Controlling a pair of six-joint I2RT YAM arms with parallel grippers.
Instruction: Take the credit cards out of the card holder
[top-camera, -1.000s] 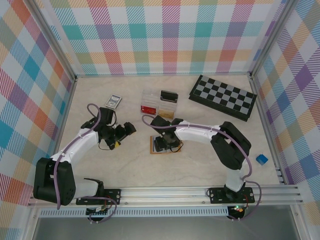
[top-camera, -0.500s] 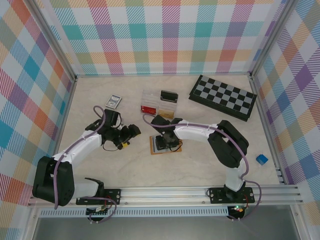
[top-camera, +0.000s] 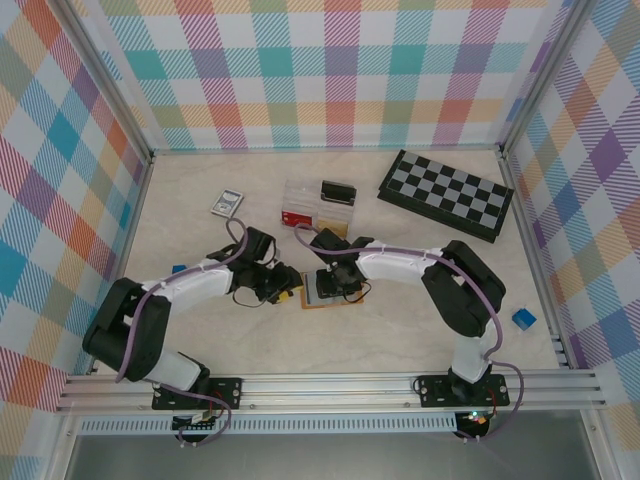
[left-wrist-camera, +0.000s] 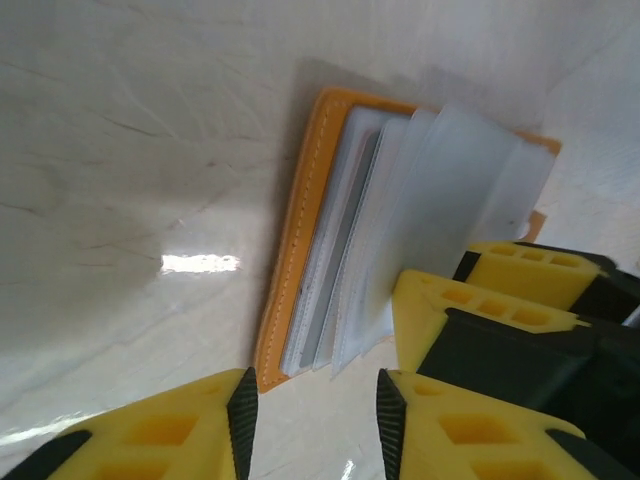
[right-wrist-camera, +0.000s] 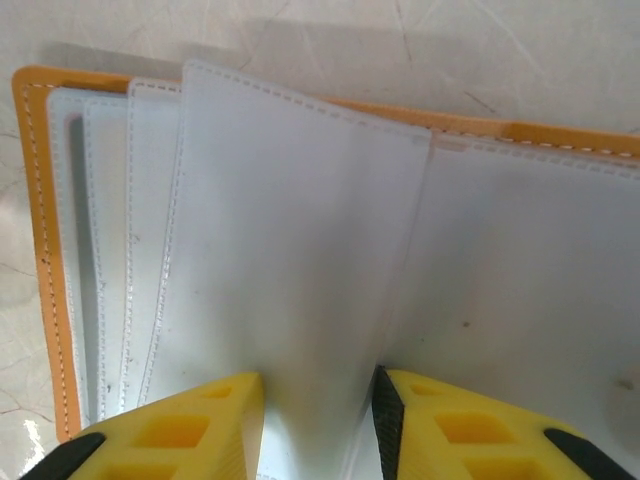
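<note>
No cards seem out yet. The card holder (left-wrist-camera: 400, 220) lies open, the right gripper (right-wrist-camera: 317, 388) half-spread across a sleeve (right-wrist-camera: 290, 250), the left gripper (left-wrist-camera: 315, 405) half-spread and empty.

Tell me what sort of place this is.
Probably a robot test cell: two arms bolted to a rail, plaid walls closing in the table, and props such as a chessboard and a card holder.

Card holder (top-camera: 312, 299) on table (top-camera: 400, 335), before chessboard (top-camera: 447, 195)
</note>
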